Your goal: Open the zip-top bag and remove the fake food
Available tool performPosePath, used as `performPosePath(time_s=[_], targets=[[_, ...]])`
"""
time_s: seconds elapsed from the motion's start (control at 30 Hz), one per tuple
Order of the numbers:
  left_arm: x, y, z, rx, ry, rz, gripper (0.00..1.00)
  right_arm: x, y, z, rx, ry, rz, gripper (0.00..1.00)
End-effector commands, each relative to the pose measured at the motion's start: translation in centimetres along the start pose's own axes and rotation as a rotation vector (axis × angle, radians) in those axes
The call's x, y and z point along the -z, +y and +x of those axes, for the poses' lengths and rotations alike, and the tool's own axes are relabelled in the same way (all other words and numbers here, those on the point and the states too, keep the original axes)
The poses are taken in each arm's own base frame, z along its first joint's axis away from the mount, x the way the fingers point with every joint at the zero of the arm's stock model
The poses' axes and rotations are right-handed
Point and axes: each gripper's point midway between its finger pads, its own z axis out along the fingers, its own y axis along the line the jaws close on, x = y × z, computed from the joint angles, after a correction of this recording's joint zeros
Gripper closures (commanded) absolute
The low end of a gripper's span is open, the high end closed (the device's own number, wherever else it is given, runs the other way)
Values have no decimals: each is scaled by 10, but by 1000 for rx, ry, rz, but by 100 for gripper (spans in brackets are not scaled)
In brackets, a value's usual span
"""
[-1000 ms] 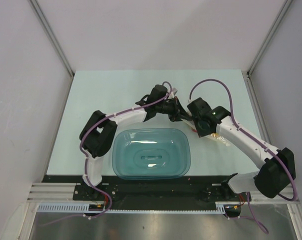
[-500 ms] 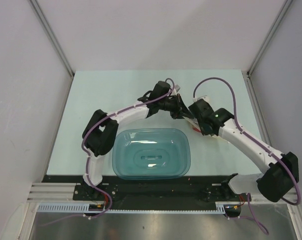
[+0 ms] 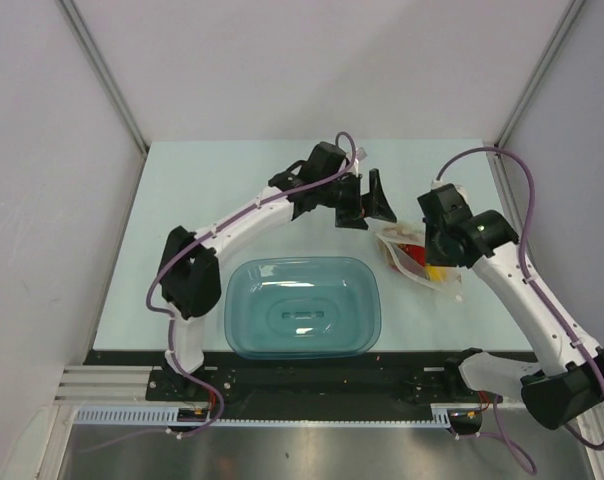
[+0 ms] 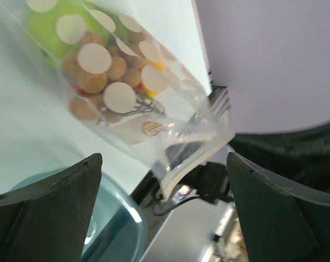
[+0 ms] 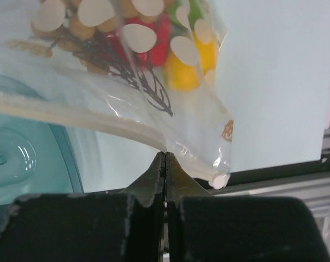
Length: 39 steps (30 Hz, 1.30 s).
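The zip-top bag (image 3: 407, 256) is clear with white dots and sits right of the middle of the table. My right gripper (image 3: 428, 246) is shut on it. In the right wrist view the closed jaws (image 5: 165, 157) pinch the bag's (image 5: 154, 103) zip edge near a corner. The fake food shows through the plastic: a red piece (image 5: 151, 41), a yellow one (image 5: 181, 68) and brown balls (image 4: 102, 73) on dark stems. My left gripper (image 3: 374, 208) stands open just left of the bag, holding nothing. In its wrist view the bag's (image 4: 127, 93) edge hangs beyond its spread fingers (image 4: 50, 213).
A teal translucent tub (image 3: 302, 305) stands at the near middle of the table, left of the bag and below the left gripper. Its rim shows in both wrist views (image 4: 107, 218) (image 5: 23, 158). The table's near edge and black rail (image 5: 285, 169) lie in front of the bag.
The left gripper has opened, let go of the bag and drawn back toward the far side. The right gripper has closed on the bag's edge.
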Motion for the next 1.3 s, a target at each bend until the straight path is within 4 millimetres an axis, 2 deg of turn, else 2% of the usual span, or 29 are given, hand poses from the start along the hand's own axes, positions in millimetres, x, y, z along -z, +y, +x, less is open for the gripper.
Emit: performPosePath(time_s=[0.0,0.07,0.1,0.13,0.17,0.23,0.27,0.3,0.37,0.47,0.57,0.73,0.8,0.83,0.87,0.9,0.93,0.97,1.0,1.03,1.1,1.17,1.27], targets=[[52,-18,-5,-187,-58,-90,5,19,-4,5,-140,61,-103,100],[59,-17,2,-237,-50,-133,14,21,-8,0,-218,46,-136,100],[62,-13,9,-240,-37,-159,21,21,-2,2,-244,62,-184,100],[69,-19,13,-253,-44,-153,32,22,0,3,-263,68,-201,100],[64,-14,31,-248,-7,-158,38,20,0,1,-288,66,-218,100],[68,-36,41,-249,-22,-72,48,22,9,5,-309,87,-284,100],[62,-34,57,-233,10,-61,50,21,10,2,-325,82,-301,100],[61,-43,60,-219,5,-30,51,22,13,1,-335,88,-326,100],[62,-51,73,-232,19,-27,52,20,14,-1,-350,89,-338,100],[58,-42,84,-226,45,-74,41,18,14,-7,-349,86,-353,100],[50,-37,95,-220,83,-84,38,20,11,-10,-347,78,-354,100],[44,-39,90,-262,69,-99,36,25,18,-10,-280,54,-421,100],[46,-41,79,-265,45,-123,38,26,30,3,-211,95,-480,100],[49,-43,74,-271,25,-124,38,28,36,15,-158,132,-474,93],[53,-45,65,-274,-7,-133,38,24,30,17,-130,119,-410,85],[55,-44,62,-262,-24,-140,37,25,31,19,-106,108,-393,71],[66,-50,52,-259,-66,-130,37,30,38,23,-50,97,-399,65],[69,-46,47,-248,-90,-135,37,29,34,21,-28,73,-355,59],[75,-45,42,-229,-122,-143,36,32,37,20,-3,64,-349,47],[87,-46,34,-221,-161,-136,36,30,35,23,26,77,-307,41],[94,-38,29,-195,-202,-140,36,26,39,29,124,73,-243,31],[109,-32,21,-174,-252,-148,35,21,44,38,202,95,-202,26],[131,-24,11,-151,-330,-168,33,20,54,39,285,95,-168,17]])
